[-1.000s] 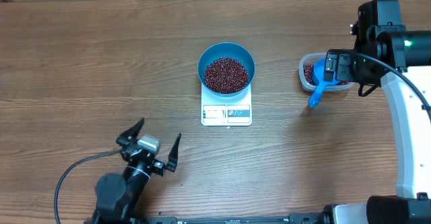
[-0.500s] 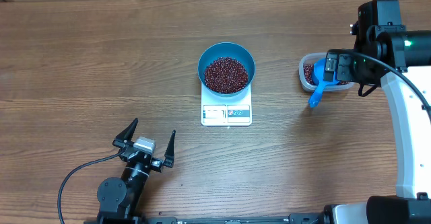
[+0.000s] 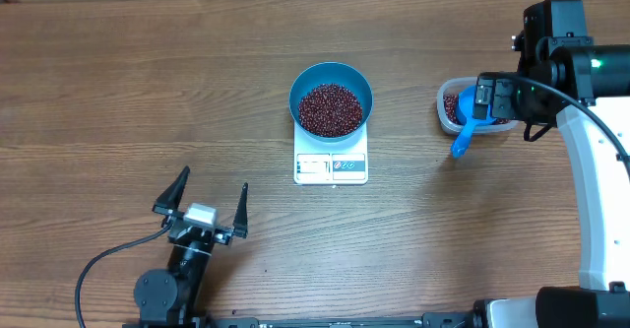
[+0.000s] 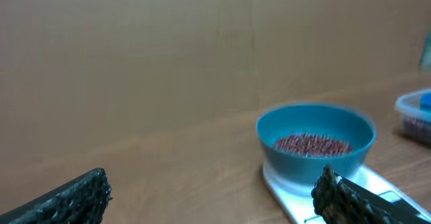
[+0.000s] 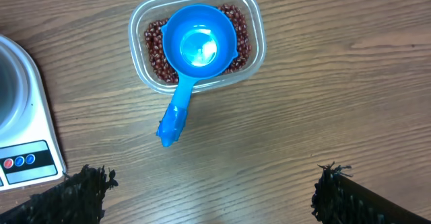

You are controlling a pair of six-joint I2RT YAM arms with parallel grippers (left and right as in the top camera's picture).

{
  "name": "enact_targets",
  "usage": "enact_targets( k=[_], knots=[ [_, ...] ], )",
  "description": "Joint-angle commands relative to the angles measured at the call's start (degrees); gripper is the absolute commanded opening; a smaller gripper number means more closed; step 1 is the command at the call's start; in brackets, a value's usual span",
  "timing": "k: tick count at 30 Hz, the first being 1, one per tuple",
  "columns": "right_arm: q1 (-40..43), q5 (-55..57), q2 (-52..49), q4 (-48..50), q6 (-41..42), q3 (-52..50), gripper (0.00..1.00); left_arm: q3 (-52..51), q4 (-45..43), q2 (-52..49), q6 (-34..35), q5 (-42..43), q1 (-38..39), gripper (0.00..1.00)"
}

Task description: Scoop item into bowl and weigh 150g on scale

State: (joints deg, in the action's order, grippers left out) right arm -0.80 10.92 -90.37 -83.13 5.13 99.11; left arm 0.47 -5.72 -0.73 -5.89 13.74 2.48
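The blue bowl stands on the white scale at mid-table and holds a heap of red-brown beans. In the left wrist view the bowl and scale lie ahead to the right. My left gripper is open and empty, raised over the table's front left, well apart from the scale. My right gripper is open and empty, hovering above the clear tub. In that tub a blue scoop rests on more beans, its handle hanging over the rim.
The clear tub with the scoop sits to the right of the scale, under the right arm. A black cable loops beside the left arm's base. Bare wood surrounds the scale.
My left arm has shifted a little left, and its open fingers have turned to point straighter up the table. The right arm, bowl and scoop have not moved.
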Motion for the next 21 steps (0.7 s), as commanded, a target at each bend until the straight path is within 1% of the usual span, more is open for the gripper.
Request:
enact_targets(
  k=[1, 4, 7, 13, 18, 21],
  knots=[
    [0.2, 0.4, 1.0, 0.3, -0.7, 1.4, 1.0, -0.2, 1.7, 0.6, 0.3, 0.9, -0.5, 1.0],
    [0.2, 0.4, 1.0, 0.3, -0.7, 1.4, 1.0, -0.2, 9.6, 0.6, -0.4, -4.1, -1.1, 1.0],
    [0.2, 0.4, 1.0, 0.3, -0.7, 1.4, 1.0, -0.2, 9.5, 0.6, -0.4, -6.4, -1.4, 1.0],
    [0.2, 0.4, 1.0, 0.3, -0.7, 1.4, 1.0, -0.2, 9.4, 0.6, -0.5, -6.5, -1.4, 1.0],
    [0.2, 0.4, 1.0, 0.3, -0.7, 1.4, 1.0, -0.2, 5.0, 0.6, -0.3, -6.3, -1.4, 0.99],
    [0.2, 0.4, 1.0, 0.3, -0.7, 1.4, 1.0, -0.2, 7.2, 0.6, -0.3, -7.6, -1.4, 0.99]
  ],
)
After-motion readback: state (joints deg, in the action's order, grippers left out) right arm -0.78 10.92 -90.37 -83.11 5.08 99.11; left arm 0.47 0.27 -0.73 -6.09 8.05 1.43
